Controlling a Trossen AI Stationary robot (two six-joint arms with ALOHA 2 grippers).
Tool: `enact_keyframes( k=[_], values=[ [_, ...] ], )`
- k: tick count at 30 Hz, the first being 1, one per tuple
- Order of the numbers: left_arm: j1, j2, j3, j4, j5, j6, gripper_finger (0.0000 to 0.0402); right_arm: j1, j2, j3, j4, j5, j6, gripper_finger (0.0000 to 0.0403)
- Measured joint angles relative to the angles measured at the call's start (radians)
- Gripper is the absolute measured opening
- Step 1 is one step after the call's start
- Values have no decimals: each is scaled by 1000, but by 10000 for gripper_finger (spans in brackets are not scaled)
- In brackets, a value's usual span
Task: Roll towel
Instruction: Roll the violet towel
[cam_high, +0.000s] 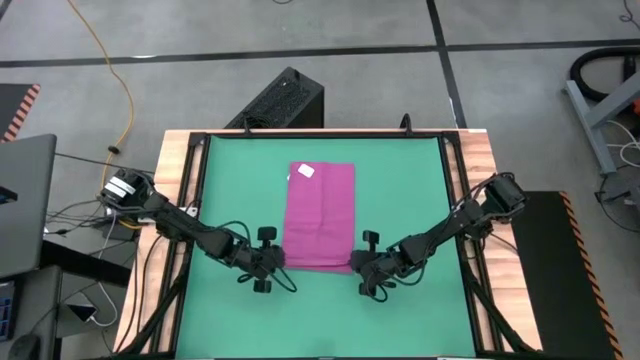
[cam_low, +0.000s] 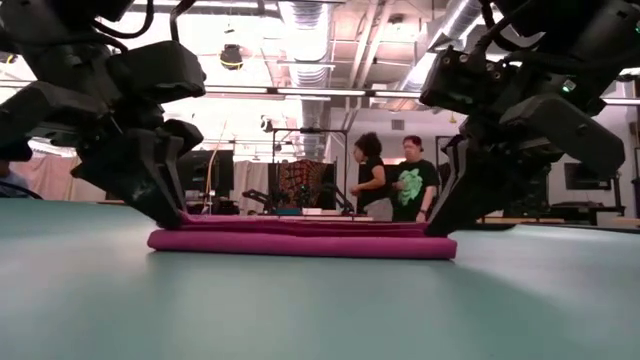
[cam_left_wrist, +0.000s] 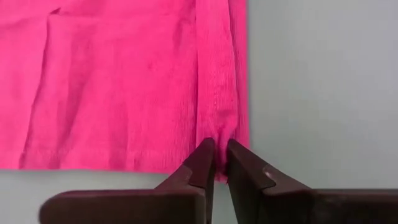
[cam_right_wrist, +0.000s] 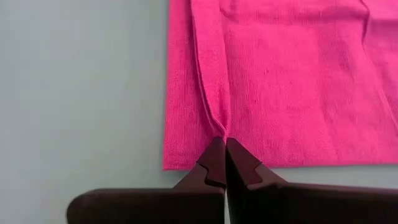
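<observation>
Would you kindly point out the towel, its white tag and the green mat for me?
towel (cam_high: 320, 215), high view, middle of the pink cloth.
white tag (cam_high: 305, 171), high view, centre of the tag at the towel's far corner.
green mat (cam_high: 400, 190), high view, bare area right of the towel.

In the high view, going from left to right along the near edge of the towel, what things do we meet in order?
Left gripper, pinching the towel's near left corner → towel → right gripper, pinching the near right corner. All lie on the green mat.
</observation>
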Motion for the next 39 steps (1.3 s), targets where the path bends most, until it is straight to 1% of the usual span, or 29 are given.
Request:
enact_keyframes(
  k=[4,9,12,15,21,23,25,28,31,37,39],
  values=[
    [0,0,0,-8,20,-29,71,2,9,0,-6,-20,3,9],
    [-1,-1,0,-19,32,-22,130,2,9,0,-5,-22,2,9],
    [-1,-15,0,-49,0,-18,147,2,9,0,-7,-22,2,9],
    [-1,-46,0,-88,-30,-13,149,2,9,0,-12,-22,1,9],
    [-2,-129,0,-130,-118,16,134,2,9,0,-18,-22,-1,9],
    [-6,-146,0,-92,-129,49,128,2,9,0,-18,-22,-1,9],
    [-13,-145,0,-20,-119,117,122,2,9,0,-18,-22,-2,9],
    [-10,-103,1,60,-60,209,106,2,9,0,-20,-22,-2,9],
    [0,-47,0,99,-53,246,79,2,9,0,-29,-22,-2,9],
    [18,72,0,165,-46,248,14,7,9,0,-42,-22,-1,9],
    [24,101,0,166,-47,226,4,8,9,0,-43,-24,-1,9]
  ],
)
